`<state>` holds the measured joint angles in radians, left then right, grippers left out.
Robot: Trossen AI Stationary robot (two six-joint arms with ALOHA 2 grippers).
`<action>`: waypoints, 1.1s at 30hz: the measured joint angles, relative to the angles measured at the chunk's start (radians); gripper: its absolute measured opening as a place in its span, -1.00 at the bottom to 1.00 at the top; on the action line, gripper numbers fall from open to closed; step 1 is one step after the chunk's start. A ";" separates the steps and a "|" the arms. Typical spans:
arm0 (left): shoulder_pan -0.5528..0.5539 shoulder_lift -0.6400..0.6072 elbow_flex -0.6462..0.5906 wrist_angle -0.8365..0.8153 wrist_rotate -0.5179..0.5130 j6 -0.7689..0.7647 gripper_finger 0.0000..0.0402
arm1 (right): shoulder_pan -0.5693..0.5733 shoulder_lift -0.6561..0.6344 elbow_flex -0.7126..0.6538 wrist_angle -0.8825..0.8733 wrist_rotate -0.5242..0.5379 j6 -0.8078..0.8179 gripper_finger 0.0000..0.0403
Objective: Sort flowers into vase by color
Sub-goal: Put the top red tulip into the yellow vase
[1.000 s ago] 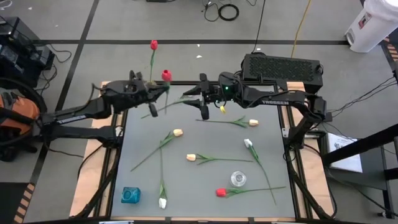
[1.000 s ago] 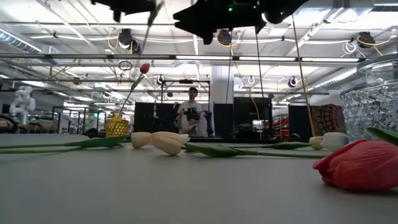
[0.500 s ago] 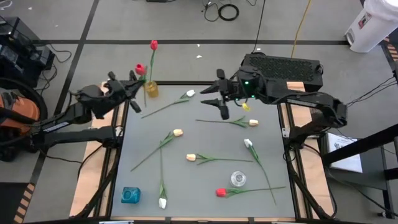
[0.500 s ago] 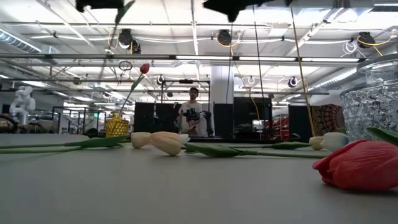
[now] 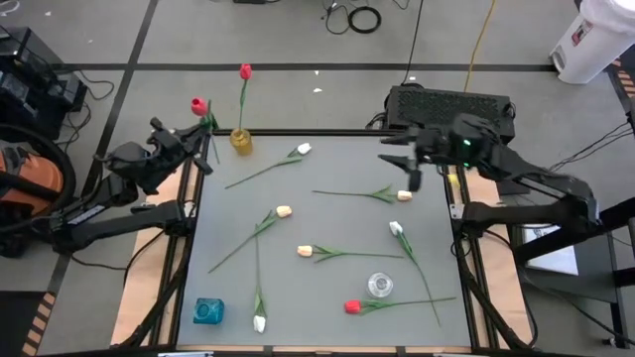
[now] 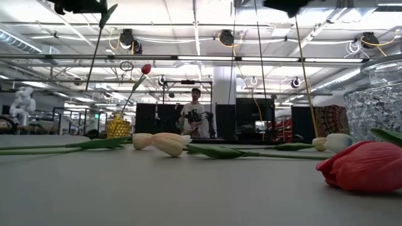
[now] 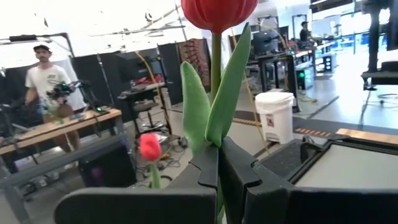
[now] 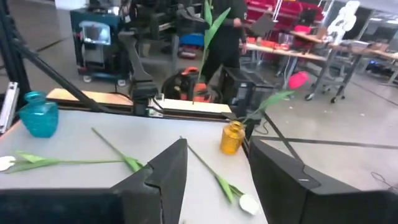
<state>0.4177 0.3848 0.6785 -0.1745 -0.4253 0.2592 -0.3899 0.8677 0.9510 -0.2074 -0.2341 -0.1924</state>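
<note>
My left gripper (image 5: 205, 131) hovers off the table's far left corner, just left of the yellow vase (image 5: 241, 142), and is shut on a red tulip (image 5: 197, 105). The vase holds another red tulip (image 5: 245, 71), its stem standing in the neck. My right gripper (image 5: 409, 165) hangs open and empty above the far right edge. On the table lie white tulips (image 5: 304, 150), (image 5: 396, 229), (image 5: 259, 323), cream ones (image 5: 284, 211), (image 5: 305, 251), (image 5: 404, 195) and a red one (image 5: 351, 306). My left gripper (image 7: 217, 163) pinches the red tulip's stem between its two fingers, just under the leaves (image 7: 214, 144). The fingers come level from the table's left and lie across the stem. The tulip is lifted clear and stands upright, its head (image 7: 217, 12) above the fingers and its stem (image 6: 94, 63) hanging below.
A teal vase (image 5: 208, 311) stands at the near left, and a clear glass vase (image 5: 379, 286) at the near right beside the red tulip. Stems lie scattered over the mat's middle. A black box (image 5: 451, 104) sits beyond the far right edge. A person (image 6: 195, 116) stands in the room behind.
My left gripper has carried the red tulip from over the far middle of the table toward the left, past the yellow vase, and the tulip has stayed upright. My right gripper has moved from the far middle toward the table's right edge, staying open.
</note>
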 joint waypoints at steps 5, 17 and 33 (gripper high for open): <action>0.034 -0.002 0.000 0.012 0.000 0.018 -1.00 | -0.004 -0.199 -0.151 0.007 0.001 0.040 -0.18; 0.136 -0.002 -0.053 0.045 0.031 0.010 -1.00 | -0.003 -0.406 -0.412 0.082 0.006 0.129 -0.18; 0.319 0.037 -0.211 0.412 0.188 -0.010 -1.00 | -0.002 -0.406 -0.533 0.206 0.001 0.182 -0.18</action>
<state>0.7365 0.4213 0.4671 0.2380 -0.2377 0.2489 -0.3918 0.4612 0.4179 -0.0010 -0.2333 -0.0109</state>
